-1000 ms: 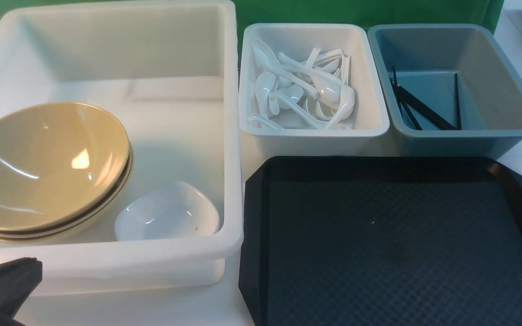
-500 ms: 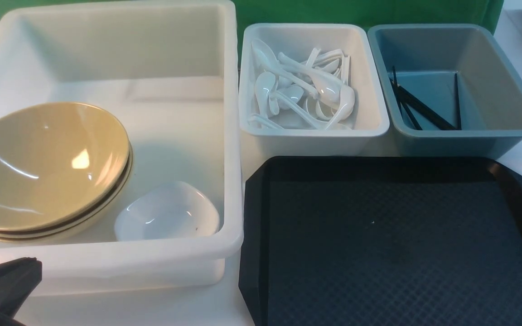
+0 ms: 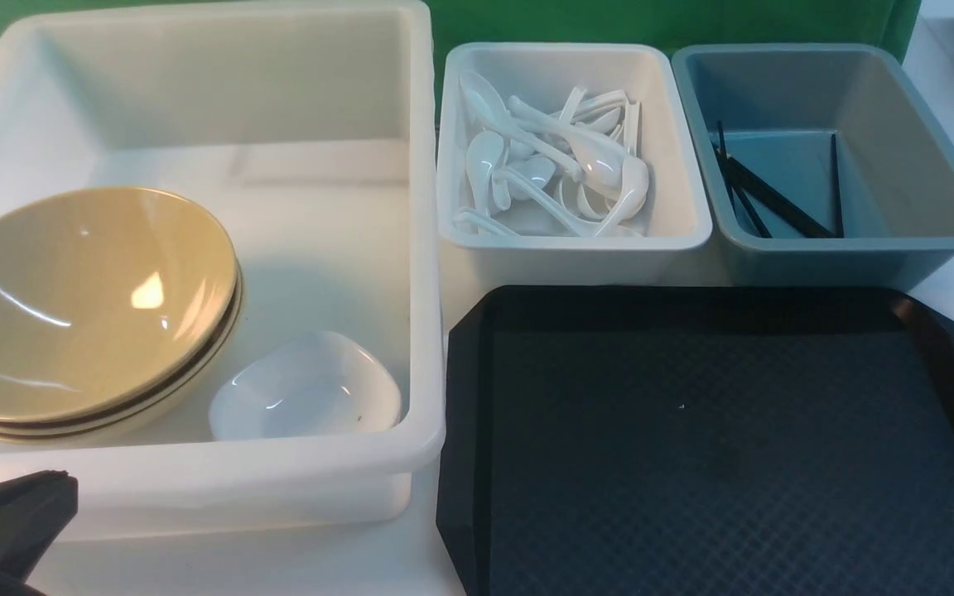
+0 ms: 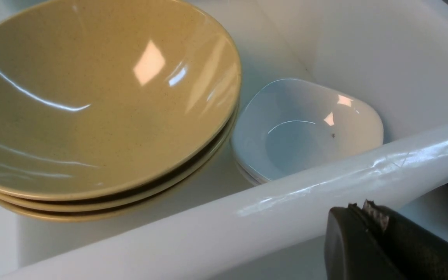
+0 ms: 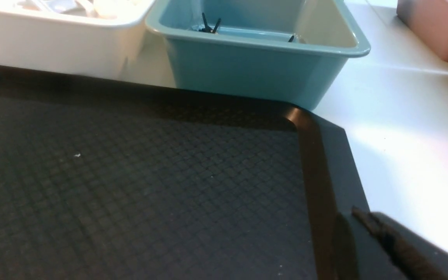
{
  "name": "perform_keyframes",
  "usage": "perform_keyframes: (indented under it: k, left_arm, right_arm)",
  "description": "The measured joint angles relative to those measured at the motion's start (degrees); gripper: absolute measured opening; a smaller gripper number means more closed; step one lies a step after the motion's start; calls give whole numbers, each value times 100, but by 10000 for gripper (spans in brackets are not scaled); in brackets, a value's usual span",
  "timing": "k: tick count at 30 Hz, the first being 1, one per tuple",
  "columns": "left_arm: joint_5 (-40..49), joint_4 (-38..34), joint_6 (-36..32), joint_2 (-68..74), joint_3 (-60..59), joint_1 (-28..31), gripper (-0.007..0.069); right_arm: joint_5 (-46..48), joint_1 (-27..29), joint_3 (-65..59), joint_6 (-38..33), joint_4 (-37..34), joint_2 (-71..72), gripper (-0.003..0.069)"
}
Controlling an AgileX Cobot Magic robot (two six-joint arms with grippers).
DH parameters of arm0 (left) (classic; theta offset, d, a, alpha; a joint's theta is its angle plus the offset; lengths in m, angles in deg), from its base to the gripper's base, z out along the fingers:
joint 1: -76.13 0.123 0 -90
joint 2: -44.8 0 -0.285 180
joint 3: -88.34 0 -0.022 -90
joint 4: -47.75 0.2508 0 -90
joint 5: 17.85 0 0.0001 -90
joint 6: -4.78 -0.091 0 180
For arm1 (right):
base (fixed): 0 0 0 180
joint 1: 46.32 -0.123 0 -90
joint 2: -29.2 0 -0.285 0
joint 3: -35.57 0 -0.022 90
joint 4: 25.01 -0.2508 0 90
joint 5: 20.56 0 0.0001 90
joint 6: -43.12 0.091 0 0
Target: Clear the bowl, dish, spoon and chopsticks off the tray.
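Nothing moved; left pincer [image 4: 368, 217] seemingly closed.

green backdrop [image 3: 651, 21], glossy white tabletop [image 5: 403, 128], overhead light

White bench [image 3: 278, 563], glossy and pale, carrying four big pieces. On the left sits a large white tub [image 3: 195, 484], its near wall facing the camera. Right beside it, nearly touching, lies the black tray [image 3: 464, 397], flat on the bench with its clipped corners and diamond-patterned floor. Behind the tray stand two smaller tubs side by side: a white tub [image 3: 568, 261] and, to its right, a grey-blue tub [image 3: 841, 265], both just off the tray's far rim. From the right wrist view, bare bench [image 5: 403, 116] spreads out beyond the tray's corner [image 5: 325, 155], with a pinkish container [image 5: 434, 27] further off.
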Motion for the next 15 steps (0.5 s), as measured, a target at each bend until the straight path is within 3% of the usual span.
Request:
perform_keyframes:
  k: [15]
  left_arm:
    - [0, 0, 0, 0, 0, 0, -8]
  right_arm:
    - [9, 0, 0, -20, 0, 0, 51]
